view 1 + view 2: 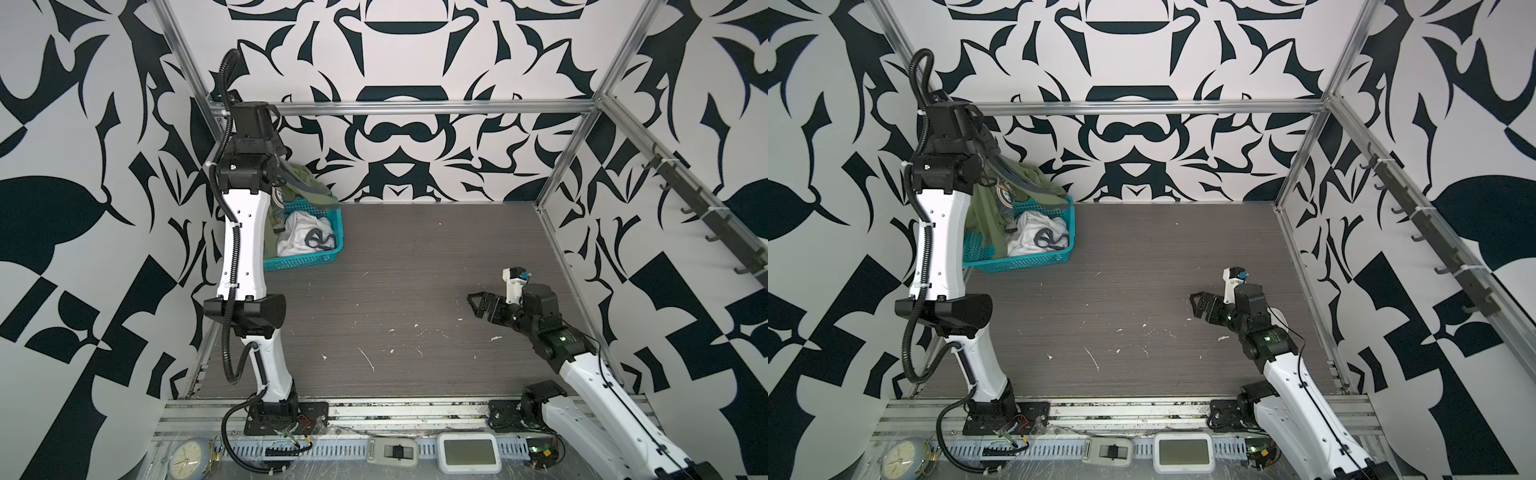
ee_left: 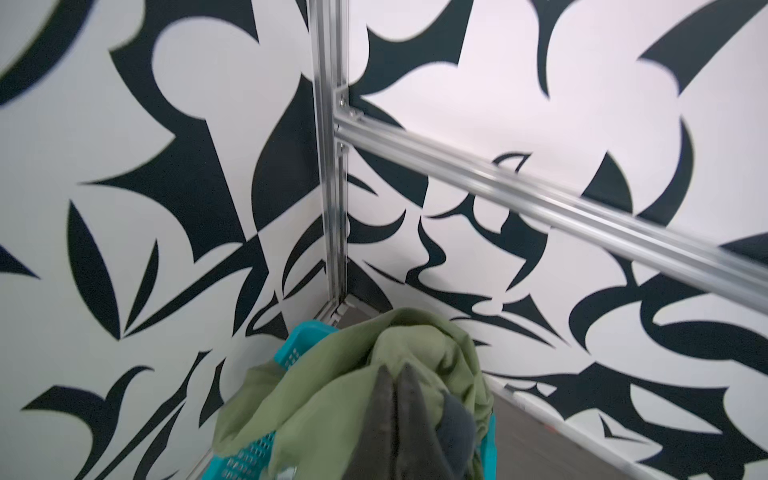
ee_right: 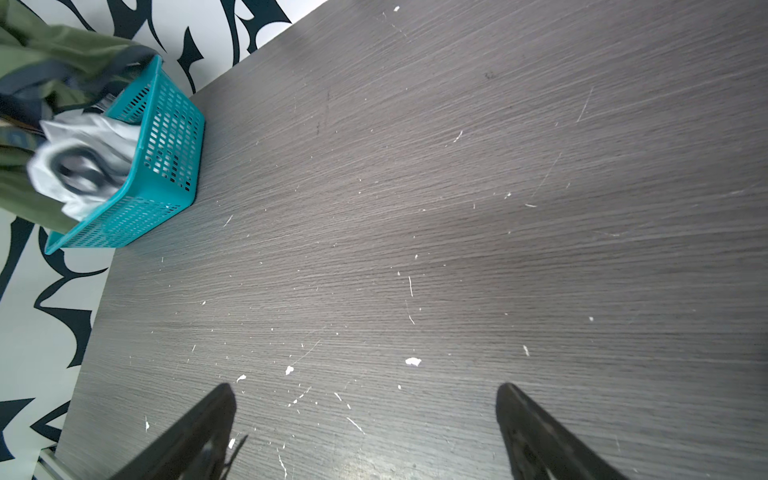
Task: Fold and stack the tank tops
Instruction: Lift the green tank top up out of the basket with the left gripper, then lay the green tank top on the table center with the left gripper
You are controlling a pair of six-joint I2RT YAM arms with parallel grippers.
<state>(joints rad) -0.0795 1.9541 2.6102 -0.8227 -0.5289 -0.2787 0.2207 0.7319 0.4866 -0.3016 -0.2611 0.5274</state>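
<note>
While the left fingers pinch a bunched fold of the olive green tank top above the teal basket, the right fingers hover spread wide over the bare desk.

In both top views the basket sits at ten o'clock on the desk and the right arm at four o'clock, well apart. The olive top is partly raised, its lower part draped in the basket and over its rim; the white tank top lies crumpled inside. Both look light, thin and limp, likely to sag and twist, and the trailing cloth may drag on the mesh. A better hold is probably the trimmed shoulder straps or the hem corners, one per arm, so the cloth hangs flat.
</note>
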